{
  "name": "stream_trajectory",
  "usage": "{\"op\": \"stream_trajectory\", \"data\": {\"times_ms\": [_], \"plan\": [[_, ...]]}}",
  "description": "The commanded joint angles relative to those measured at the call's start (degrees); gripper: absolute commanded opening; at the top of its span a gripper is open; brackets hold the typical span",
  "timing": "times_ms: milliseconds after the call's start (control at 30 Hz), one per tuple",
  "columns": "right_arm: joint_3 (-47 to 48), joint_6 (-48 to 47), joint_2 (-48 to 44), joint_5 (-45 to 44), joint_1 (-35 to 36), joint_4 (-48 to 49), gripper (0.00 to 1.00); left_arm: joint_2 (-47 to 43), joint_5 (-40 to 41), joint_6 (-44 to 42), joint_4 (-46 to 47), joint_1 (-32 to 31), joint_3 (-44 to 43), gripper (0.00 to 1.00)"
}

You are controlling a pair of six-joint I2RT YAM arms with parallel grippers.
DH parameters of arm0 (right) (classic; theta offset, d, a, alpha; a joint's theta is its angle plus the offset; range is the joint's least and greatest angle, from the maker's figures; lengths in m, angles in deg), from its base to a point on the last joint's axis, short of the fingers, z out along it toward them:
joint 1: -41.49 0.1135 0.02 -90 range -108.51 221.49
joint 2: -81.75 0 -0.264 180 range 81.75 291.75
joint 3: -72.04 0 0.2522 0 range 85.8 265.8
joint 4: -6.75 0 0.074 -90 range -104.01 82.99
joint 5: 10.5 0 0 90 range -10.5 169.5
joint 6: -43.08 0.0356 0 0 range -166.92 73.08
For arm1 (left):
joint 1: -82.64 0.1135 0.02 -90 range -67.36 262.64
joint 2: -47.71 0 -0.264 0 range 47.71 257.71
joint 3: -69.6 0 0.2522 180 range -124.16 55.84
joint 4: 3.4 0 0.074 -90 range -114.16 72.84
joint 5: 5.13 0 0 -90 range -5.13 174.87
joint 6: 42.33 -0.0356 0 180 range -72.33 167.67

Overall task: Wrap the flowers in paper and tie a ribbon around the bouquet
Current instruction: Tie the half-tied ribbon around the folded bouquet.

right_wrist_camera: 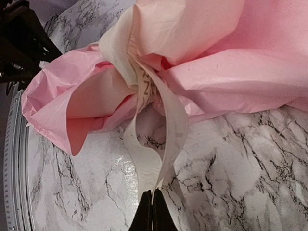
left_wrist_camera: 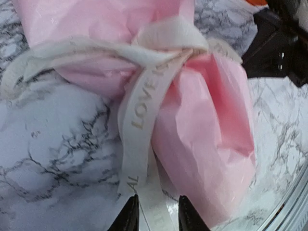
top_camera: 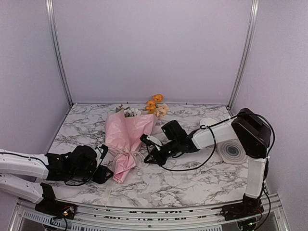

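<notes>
Well, the left tool [left_wrist_camera: 158,215] sits part-spread, a tail of the ribbon [left_wrist_camera: 143,103] lying between its tips. Only the overhead shows the whole bouquet [top_camera: 126,137] lying mid-desk [top_camera: 192,180], flowers [top_camera: 154,105] pointing away. The right tool [right_wrist_camera: 153,214] is pressed together, pinching ribbon tails.

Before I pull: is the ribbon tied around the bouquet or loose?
Tied: the ribbon crosses in a knot, cinching the pink paper; the right tool pinches ribbon.
</notes>
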Motion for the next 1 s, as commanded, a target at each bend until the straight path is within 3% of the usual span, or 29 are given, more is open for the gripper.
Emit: {"op": "stream_trajectory", "data": {"times_ms": [0, 33, 100, 233, 333, 467, 633, 700, 767, 867, 900, 967], "plan": [[2.5, 1.0, 1.2, 1.2, 0.3, -0.6, 0.0, 2.2, 2.3, 11.2, -2.7, -8.7, 1.9, 0.44], [2.5, 1.0, 1.3, 1.3, 0.3, -0.4, 0.0, 3.1, 5.0, 11.0, -3.3, -9.9, 1.4, 0.51], [2.5, 1.0, 1.3, 1.4, 0.3, -0.1, 0.0, 4.9, 10.2, 8.5, -4.2, -10.4, -0.4, 0.56], [2.6, 1.3, 0.9, 1.8, 0.3, -0.2, 0.0, 6.3, 19.1, 3.3, -6.3, -7.5, -4.0, 0.53], [2.3, 1.4, 0.3, 1.8, 0.2, 0.0, 0.0, 5.7, 11.7, -0.3, -2.5, -0.9, -2.7, 0.53], [2.3, 1.1, -0.5, 1.4, 0.3, 0.0, 0.0, 8.2, 4.7, -5.5, 3.2, 0.4, -1.0, 0.71], [3.2, 0.9, -1.0, 1.5, 0.3, -0.8, 0.0, 17.1, -1.0, -7.0, 6.6, 1.2, -3.0, 0.74], [3.8, 0.6, -1.5, 1.4, 0.3, -1.4, 0.0, 19.9, 1.0, -7.2, 6.0, 1.7, -4.7, 0.62], [5.7, -0.2, -2.2, 1.4, 0.4, -4.1, 0.0, 21.5, 2.4, -7.1, 4.6, 2.6, -6.0, 0.36], [9.9, -2.1, -4.3, 1.1, 0.4, -7.7, 0.0, 21.1, 2.2, -6.4, 5.4, 2.7, -5.1, 0.06], [11.6, -2.9, -5.2, 0.9, 0.4, -8.4, 0.0, 20.6, 2.0, -5.8, 5.8, 2.7, -4.4, 0.0], [13.3, -3.4, -6.6, 0.7, 0.4, -8.7, 0.0, 19.1, 1.6, -4.6, 6.3, 2.7, -2.9, 0.0]]}}
